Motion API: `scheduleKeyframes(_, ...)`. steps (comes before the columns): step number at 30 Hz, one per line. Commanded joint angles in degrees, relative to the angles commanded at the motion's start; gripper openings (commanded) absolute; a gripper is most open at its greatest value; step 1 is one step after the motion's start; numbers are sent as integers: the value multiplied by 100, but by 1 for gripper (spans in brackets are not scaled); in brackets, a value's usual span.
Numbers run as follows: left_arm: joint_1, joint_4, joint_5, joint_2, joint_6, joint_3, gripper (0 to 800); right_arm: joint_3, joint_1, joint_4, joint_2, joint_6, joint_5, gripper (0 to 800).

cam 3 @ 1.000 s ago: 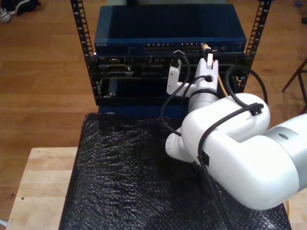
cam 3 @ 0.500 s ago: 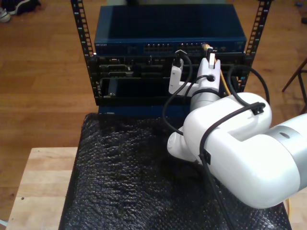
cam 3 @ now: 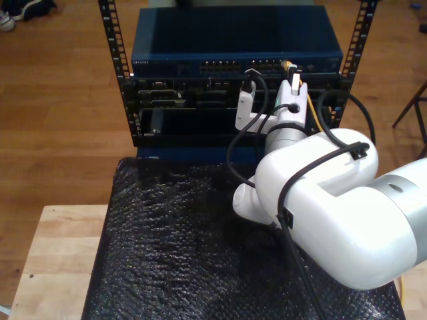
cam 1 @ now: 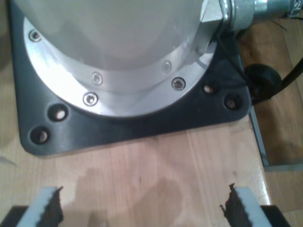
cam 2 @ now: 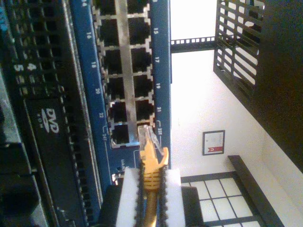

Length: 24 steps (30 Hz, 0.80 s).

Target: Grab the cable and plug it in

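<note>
The yellow-orange cable (cam 2: 150, 163) is pinched between the white pads of my second gripper (cam 2: 149, 191), which is shut on it just behind the plug. The clear plug (cam 2: 145, 135) has its tip at the mouth of an end port, near numbers 21 to 24, on the blue switch (cam 2: 161, 71). In the exterior view, my second gripper (cam 3: 292, 79) reaches to the switch's (cam 3: 173, 65) front toward that view's right, and the cable (cam 3: 311, 115) trails down beside the arm. My first gripper (cam 1: 144, 210) stands open over bare wood, next to a black base plate (cam 1: 142, 123).
The switch tops a black rack (cam 3: 120, 73) holding darker units, one marked DVD (cam 2: 47, 118). Thick black arm cables (cam 3: 233, 143) loop in front of the rack. A black bubbled mat (cam 3: 173, 253) covers the wooden table (cam 3: 53, 260). The big white arm (cam 3: 333, 207) fills the exterior view's lower right.
My second gripper has edged a little toward the switch with the cable in it, and the plug now sits closer to the ports.
</note>
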<state>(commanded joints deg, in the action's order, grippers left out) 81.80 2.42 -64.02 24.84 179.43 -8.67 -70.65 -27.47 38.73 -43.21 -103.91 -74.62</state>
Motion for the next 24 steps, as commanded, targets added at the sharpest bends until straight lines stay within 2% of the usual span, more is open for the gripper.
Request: scheduleKeyframes(24,0,0,0,0,0,0,800,-141,-97,9,-123,-9,0,0)
